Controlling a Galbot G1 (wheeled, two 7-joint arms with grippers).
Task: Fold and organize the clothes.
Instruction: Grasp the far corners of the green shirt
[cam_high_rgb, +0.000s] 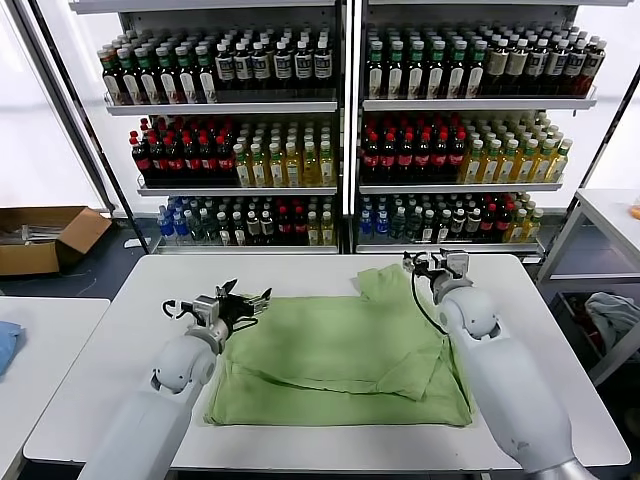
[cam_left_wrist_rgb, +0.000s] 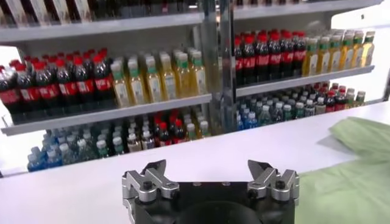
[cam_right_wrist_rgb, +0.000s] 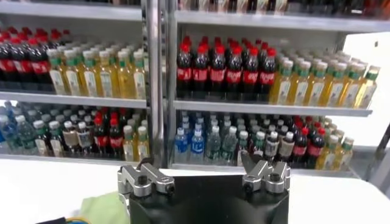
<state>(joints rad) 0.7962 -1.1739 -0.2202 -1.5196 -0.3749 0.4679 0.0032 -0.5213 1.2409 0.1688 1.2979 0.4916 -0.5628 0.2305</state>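
Both of my grippers hang with fingers spread and nothing between them: my left gripper over the shirt's left edge, my right gripper near the table's far edge, above the raised sleeve; the green polo shirt lies partly folded at the table's middle, long axis running left to right. It lies between my arms, and my right looks nearer the loose sleeve, though I cannot tell whether it touches.
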